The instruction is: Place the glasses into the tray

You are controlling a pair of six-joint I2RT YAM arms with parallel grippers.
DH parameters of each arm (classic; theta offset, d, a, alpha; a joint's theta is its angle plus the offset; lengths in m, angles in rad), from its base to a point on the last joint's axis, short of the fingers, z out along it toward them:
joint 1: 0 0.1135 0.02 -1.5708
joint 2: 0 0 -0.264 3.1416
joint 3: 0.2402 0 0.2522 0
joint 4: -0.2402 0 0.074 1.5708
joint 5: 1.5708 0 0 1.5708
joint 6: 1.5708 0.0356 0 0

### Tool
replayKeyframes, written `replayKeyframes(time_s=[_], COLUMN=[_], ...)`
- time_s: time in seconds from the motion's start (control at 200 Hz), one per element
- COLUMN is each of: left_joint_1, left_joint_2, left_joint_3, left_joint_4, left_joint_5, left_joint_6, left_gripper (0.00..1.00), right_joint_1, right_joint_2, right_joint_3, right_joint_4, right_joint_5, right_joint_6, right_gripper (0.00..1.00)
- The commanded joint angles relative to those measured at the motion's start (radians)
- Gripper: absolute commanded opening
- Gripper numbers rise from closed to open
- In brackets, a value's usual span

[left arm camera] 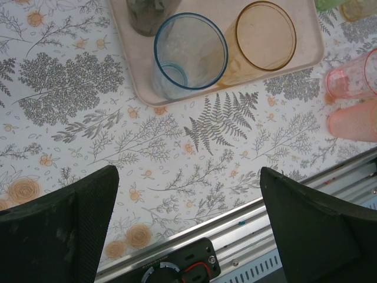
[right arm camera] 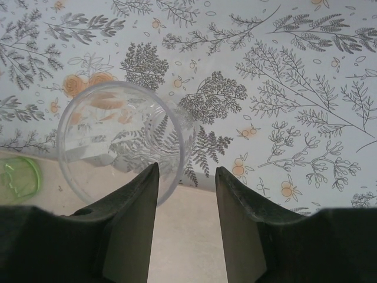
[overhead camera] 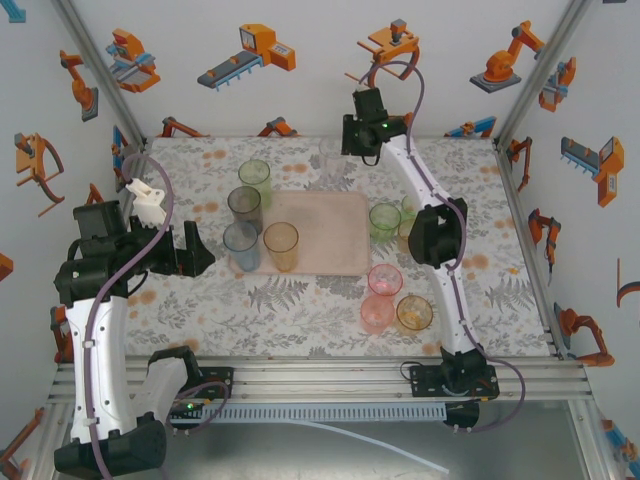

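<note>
Two robot arms work at a flower-patterned bench (overhead camera: 300, 310). The right hand (right arm camera: 187, 168), stretched to the far side, has its fingers part-way apart astride one wall of a clear glass (right arm camera: 112, 141), with one finger over the mouth and one outside, and is not clamped on it. The clear glass stands upright on the bench just beyond the far rim of the pale pink tray (overhead camera: 325, 225). On the tray's left end a grey glass (overhead camera: 244, 205), a blue glass (overhead camera: 240, 243) and an orange glass (overhead camera: 281, 243) stand close together, with a green glass (overhead camera: 254, 175) at the far left corner. The left hand (left arm camera: 187, 170), released and spread wide, hovers over bare bench by the tray's near left corner, holding nothing. Right of the tray, on the bench, are a green tumbler (overhead camera: 384, 220), two pink glasses (overhead camera: 385, 280) and an amber glass (overhead camera: 414, 313).
</note>
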Motion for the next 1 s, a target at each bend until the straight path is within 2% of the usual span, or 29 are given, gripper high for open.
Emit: replayKeyframes(time_s=[0.0,0.2,0.401,0.996], left_joint_1=[-0.006,-0.009,-0.009,-0.011], left_joint_2=[-0.006,-0.004,-0.006,-0.004], left_joint_3=[0.008,0.009,0.010,0.021], left_joint_4=[0.017,0.020,0.022,0.019], left_joint_5=[0.018,0.022,0.023,0.011], left_joint_6=[-0.012,-0.014,-0.016,-0.005], left_gripper=[0.97,0.97,0.97,0.97], right_joint_1=[-0.010,-0.017,-0.020,-0.023], right_joint_2=[0.013,0.008,0.003,-0.003], right_joint_3=[0.034,0.032,0.031,0.047], right_joint_4=[-0.036,-0.056,-0.062,-0.050], right_joint_5=[0.014,0.008,-0.008,-0.023], right_joint_6=[0.007,0.006,0.009,0.013], right_gripper=[0.41,0.36,0.25,0.03])
